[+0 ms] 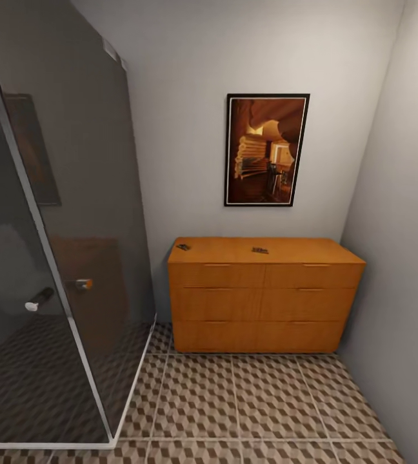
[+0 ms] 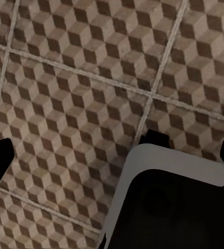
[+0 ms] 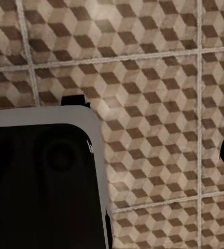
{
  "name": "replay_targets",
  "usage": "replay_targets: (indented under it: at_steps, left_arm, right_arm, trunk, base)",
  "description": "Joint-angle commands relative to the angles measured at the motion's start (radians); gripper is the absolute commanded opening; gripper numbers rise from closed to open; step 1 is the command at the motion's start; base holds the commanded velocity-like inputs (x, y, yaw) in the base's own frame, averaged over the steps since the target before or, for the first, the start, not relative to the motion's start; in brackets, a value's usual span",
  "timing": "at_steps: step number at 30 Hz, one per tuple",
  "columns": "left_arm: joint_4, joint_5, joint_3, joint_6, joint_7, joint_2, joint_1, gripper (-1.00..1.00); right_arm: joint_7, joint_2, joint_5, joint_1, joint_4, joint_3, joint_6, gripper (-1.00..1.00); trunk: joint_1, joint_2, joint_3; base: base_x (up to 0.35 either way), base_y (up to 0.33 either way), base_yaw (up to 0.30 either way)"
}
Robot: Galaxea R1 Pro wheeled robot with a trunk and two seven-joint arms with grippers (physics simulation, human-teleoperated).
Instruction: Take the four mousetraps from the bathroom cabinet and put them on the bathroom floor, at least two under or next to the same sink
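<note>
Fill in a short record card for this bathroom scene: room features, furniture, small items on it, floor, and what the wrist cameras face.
Room features: glass shower screen; framed picture on the wall
Furniture: cabinet, drawers closed
Small items: two mousetraps on the cabinet top, one near its left end, one near the middle
Floor: bathroom floor, cube-pattern tiles
Wrist cameras: both face the tiles

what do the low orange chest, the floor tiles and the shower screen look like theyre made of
The low orange-brown chest looks like wood or wood veneer with a satin finish: faint grain lines run across its drawer fronts. The cube-patterned floor looks like matt printed ceramic tile with pale grout lines. The dark shower screen looks like tinted glass, see-through and faintly reflective.
</note>
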Motion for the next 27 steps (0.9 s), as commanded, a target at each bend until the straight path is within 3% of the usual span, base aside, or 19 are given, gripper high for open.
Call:
replay_targets:
  at_steps: [1,27]
  left_arm:
    - [0.001,0.003,0.007,-0.005,0.0,0.0,-0.001,1.0]
    - [0.001,0.006,0.008,-0.009,0.0,0.0,-0.001,1.0]
  right_arm:
    - [0.0,0.0,-0.002,-0.001,0.003,-0.006,-0.007,1.0]
    - [0.002,-0.001,-0.002,-0.001,0.003,-0.006,-0.007,1.0]
  trunk:
    - [0.001,-0.001,-0.001]
    - [0.001,-0.001,-0.001]
  base:
    - [0.303,-0.136,0.0]
    - [0.301,-0.137,0.0]
